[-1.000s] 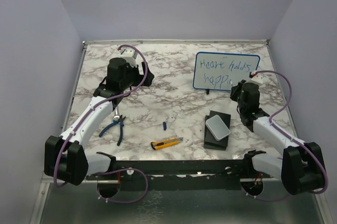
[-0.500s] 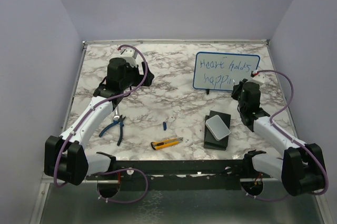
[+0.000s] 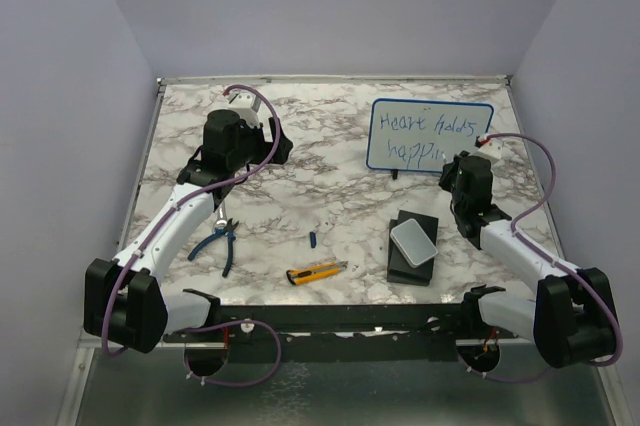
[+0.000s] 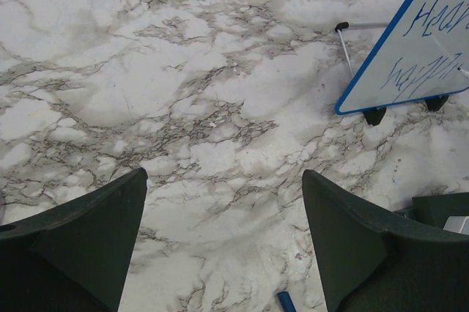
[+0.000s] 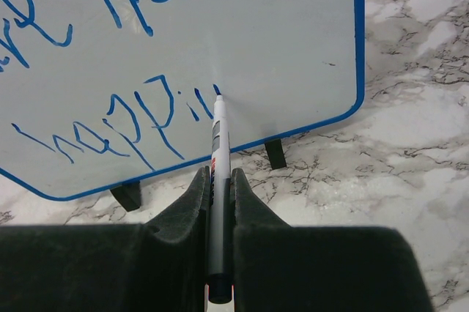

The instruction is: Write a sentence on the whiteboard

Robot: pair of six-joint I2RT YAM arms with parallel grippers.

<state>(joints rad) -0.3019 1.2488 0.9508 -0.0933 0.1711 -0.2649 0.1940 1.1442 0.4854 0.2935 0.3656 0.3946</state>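
right tool [image 5: 218, 180] clamps marker [image 5: 218, 125]; whiteboard [image 5: 293, 56] and sentence [image 5: 121, 121] cropped in wrist views

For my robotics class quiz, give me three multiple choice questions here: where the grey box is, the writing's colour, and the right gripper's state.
1. Where does the pale grey box lie? A. on top of the black block B. underneath it C. well apart from it
2. What colour is the sentence on the whiteboard? A. red B. blue C. green
3. The right gripper is: A. wide open B. shut on nothing C. shut on the marker
Answers: 1 A, it rests on the block's top. 2 B, the letters are blue. 3 C, it clamps the marker's barrel.
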